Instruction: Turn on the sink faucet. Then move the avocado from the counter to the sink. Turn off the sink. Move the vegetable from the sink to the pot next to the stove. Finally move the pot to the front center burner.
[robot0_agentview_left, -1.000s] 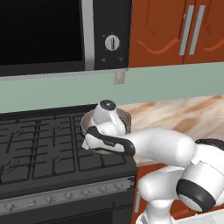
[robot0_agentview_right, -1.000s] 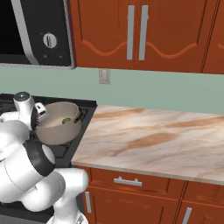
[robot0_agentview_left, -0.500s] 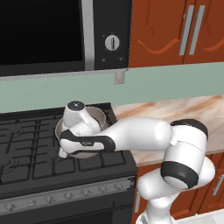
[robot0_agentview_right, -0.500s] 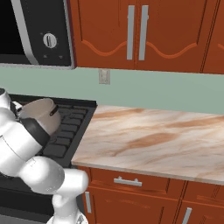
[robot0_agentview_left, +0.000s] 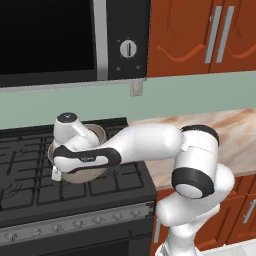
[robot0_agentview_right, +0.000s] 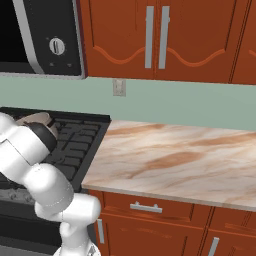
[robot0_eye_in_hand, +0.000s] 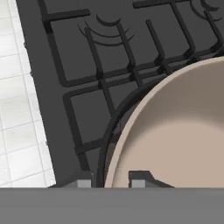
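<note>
Pot (robot0_agentview_left: 80, 167) hung over the stove (robot0_agentview_left: 30, 190), its rim pinched tight in the gripper (robot0_eye_in_hand: 111, 181); setting it down was left.

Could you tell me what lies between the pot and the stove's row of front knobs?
In the left base view, only dark grates of the stove lie between the pot, held in the gripper, and the knobs.

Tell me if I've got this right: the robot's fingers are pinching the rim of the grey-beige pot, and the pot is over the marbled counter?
Not quite. The fingers do pinch the rim of the pot, but the pot is over the black stove, above its grates, not over the counter. The left base view and the hand view both show this.
</note>
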